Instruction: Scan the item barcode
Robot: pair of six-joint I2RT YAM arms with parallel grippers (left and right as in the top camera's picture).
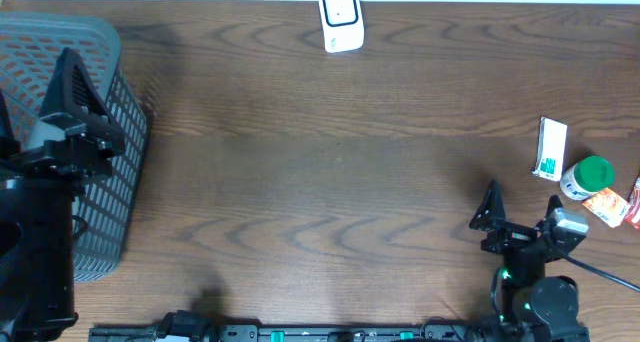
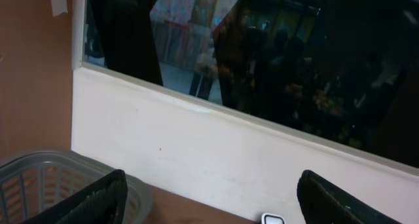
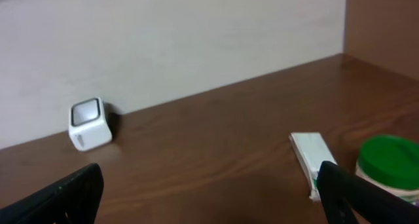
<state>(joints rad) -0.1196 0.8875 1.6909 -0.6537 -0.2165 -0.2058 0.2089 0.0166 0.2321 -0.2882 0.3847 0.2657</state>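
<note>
Grey mesh plastic basket [image 1: 110, 142]: stands far to the left of the white cube-shaped barcode scanner [image 1: 341, 19] and nearer the robot. It is probably the drop-off bin for scanned items, kept out of the scanning path. The arm above hides most of its inside.

Left gripper [image 2: 213, 185]: hangs over the basket, well left of the scanner. The jaws are spread wide with nothing between them. Its camera faces the back wall, with the basket's rim and the scanner's top at the lower edge. This reads as a parked pose.

Scanner: sits at the far edge of the brown wooden table [image 1: 300, 182], against the wall. Its reading window is tilted up toward the arms, so either arm could present a code to it.

Right gripper [image 1: 522, 207]: right of the scanner and near the robot's edge of the table. The fingers are fully apart and empty, pointing toward the far wall.

White flat carton with green print [image 1: 551, 148]: lies flat, well right of the scanner. It is the item closest to the right gripper, so it is probably the first pick.

White jar with a green lid [image 1: 586, 176]: stands upright just beside the carton, on the side away from the scanner.

Orange packet [image 1: 606, 207]: lies by the jar, farther from the scanner; whether they touch cannot be told.

Task state: no item is held and none is at the scanner. No barcode shows in any view, so an item may need turning before presentation.
</note>
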